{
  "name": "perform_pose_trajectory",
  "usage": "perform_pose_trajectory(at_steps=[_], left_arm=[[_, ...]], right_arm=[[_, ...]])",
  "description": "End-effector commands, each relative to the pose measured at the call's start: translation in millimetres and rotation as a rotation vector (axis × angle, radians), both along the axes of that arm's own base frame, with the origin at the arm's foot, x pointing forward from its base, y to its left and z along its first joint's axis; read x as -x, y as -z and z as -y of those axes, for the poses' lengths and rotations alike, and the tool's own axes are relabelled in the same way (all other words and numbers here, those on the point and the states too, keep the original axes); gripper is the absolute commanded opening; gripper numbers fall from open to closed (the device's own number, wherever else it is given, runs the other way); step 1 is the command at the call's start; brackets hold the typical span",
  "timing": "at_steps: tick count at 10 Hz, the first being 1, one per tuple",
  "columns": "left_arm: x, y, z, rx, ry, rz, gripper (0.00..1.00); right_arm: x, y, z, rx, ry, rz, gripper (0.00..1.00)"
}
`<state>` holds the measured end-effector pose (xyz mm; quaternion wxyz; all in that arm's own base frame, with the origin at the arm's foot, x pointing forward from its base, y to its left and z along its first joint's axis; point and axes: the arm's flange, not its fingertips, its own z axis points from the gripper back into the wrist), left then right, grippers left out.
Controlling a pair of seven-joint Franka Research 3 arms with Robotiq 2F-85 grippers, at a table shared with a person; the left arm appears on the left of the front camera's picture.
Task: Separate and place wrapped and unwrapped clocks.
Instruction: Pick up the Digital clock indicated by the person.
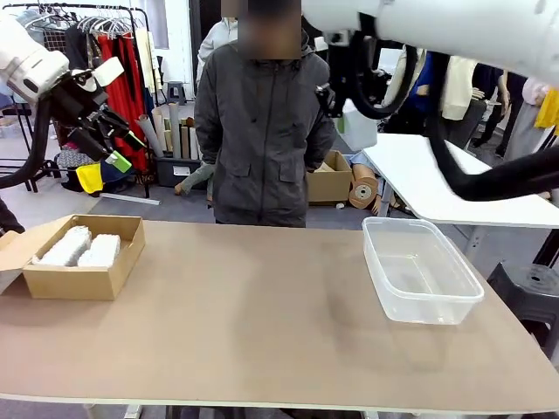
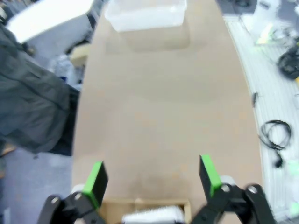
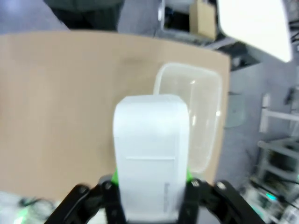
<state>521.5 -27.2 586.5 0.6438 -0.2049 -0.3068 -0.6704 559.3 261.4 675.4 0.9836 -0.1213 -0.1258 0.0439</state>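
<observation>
Two wrapped clocks (image 1: 65, 247) (image 1: 100, 250), white lumps in crinkly plastic, lie side by side in the brown cardboard box (image 1: 74, 281) at the table's left. My left gripper (image 1: 113, 148) hangs open and empty high above that box. In the left wrist view its green pads (image 2: 97, 182) stand wide apart over the box edge (image 2: 145, 204), with a wrapped clock (image 2: 154, 215) just below. My right gripper (image 3: 152, 186) is shut on the bare white clock (image 3: 152, 154), held high above the table just left of the clear tub (image 3: 196, 112). The front view shows that clock (image 1: 358, 131) up near the person.
The clear plastic tub (image 1: 467, 288) stands empty at the table's right. A person in a grey jacket (image 1: 262, 122) stands at the far edge, hands out of sight. The brown tabletop (image 1: 262, 314) between box and tub is bare. A white table (image 1: 437, 183) stands behind on the right.
</observation>
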Motion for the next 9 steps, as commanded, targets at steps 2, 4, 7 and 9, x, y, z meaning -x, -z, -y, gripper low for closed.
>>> perform_pose_trajectory(at_steps=[2, 4, 7, 9], left_arm=[[2.5, -0.1, -2.9, -0.009, 0.016, 0.006, 1.0], [2.5, -0.1, -2.9, -0.009, 0.016, 0.006, 1.0], [2.5, -0.1, -2.9, -0.009, 0.016, 0.006, 1.0], [2.5, -0.1, -2.9, -0.009, 0.016, 0.006, 1.0]], right_arm=[[156.4, 151.5, 143.9, -0.076, -0.022, 0.019, 0.0], [152.6, 155.8, 151.0, -0.131, -0.005, 0.039, 0.0], [138.3, 155.2, 153.3, -0.213, 0.089, 0.104, 0.0], [119.5, 138.3, 143.7, -0.127, 0.076, 0.018, 0.0]])
